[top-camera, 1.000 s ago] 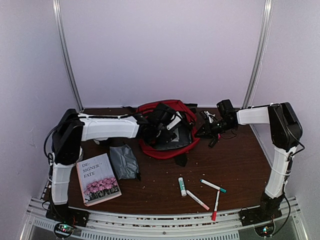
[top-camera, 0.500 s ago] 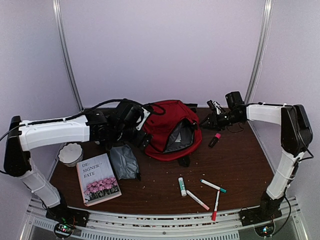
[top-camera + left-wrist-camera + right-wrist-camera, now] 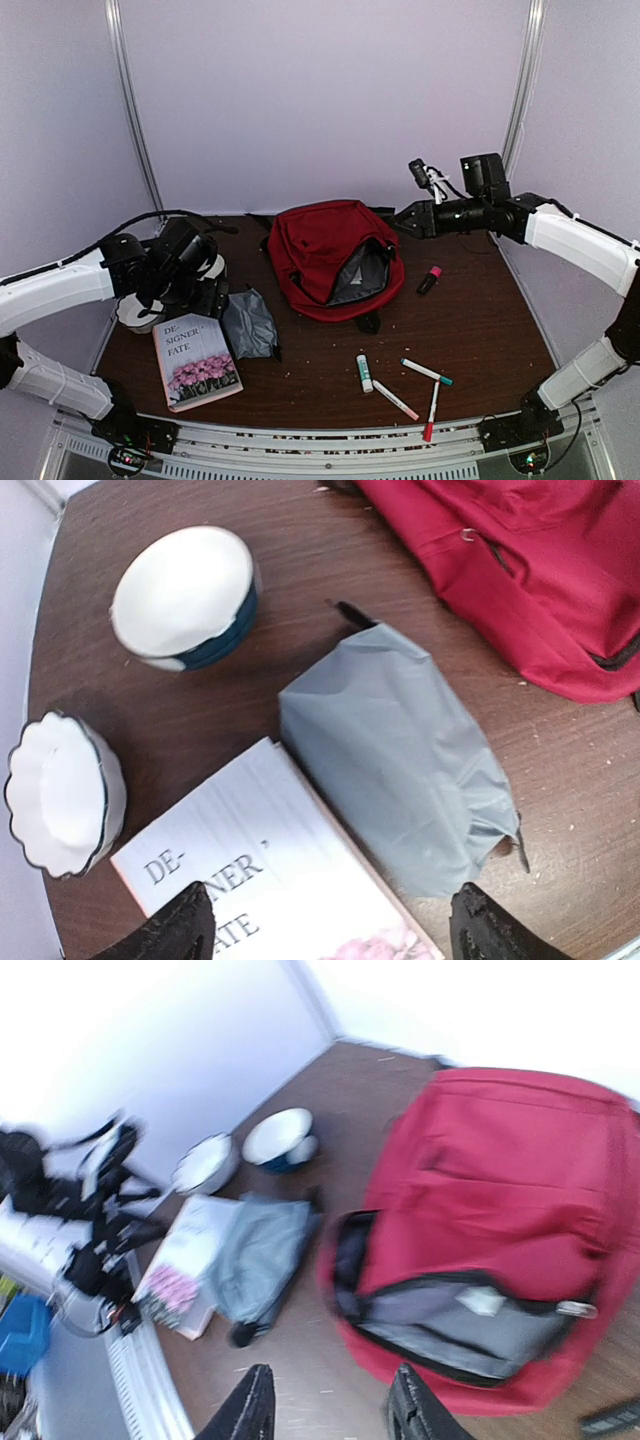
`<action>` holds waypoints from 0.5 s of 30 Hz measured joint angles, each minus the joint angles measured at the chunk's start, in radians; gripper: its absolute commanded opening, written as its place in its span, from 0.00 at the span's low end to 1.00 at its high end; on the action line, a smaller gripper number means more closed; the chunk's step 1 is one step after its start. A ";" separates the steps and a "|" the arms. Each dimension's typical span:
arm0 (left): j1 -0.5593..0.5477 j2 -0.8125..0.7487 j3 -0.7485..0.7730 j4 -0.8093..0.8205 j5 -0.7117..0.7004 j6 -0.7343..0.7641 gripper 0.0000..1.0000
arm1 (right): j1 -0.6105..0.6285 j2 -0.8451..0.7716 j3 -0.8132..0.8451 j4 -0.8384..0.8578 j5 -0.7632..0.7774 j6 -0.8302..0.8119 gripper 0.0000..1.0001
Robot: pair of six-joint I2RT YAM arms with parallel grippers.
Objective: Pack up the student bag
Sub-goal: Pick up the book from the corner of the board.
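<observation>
Left wrist view: left gripper, jaws spread wide with nothing between them. It hangs above the line where the grey pouch meets the book, and is likely placed to choose one of the two for packing.

Beyond these are two white bowls, one blue-sided and one scalloped. They sit apart at the left end of the bench.

Right gripper: likewise parted and empty, raised off the bench at the rear right and looking down on the student bag.

Student bag: red, lying at the middle rear of the bench. The main zip is open toward the front right and grey lining shows. The gaping mouth suits loading from the near side.

Loose items: a pink highlighter lies right of the bag. Near the front edge are a glue stick and three pens, scattered well apart from the bag.

Surface: dark brown wood grain, flecked with crumbs.

Room: pale lilac walls, with metal uprights at the rear corners.
</observation>
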 measured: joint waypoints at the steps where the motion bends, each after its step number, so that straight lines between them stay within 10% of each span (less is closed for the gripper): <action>1: 0.015 -0.010 -0.004 -0.007 0.003 -0.008 0.83 | 0.052 -0.004 0.000 0.003 -0.002 0.001 0.36; 15: 0.162 -0.137 -0.162 -0.014 -0.067 -0.098 0.91 | 0.498 0.346 0.198 -0.001 -0.081 0.049 0.26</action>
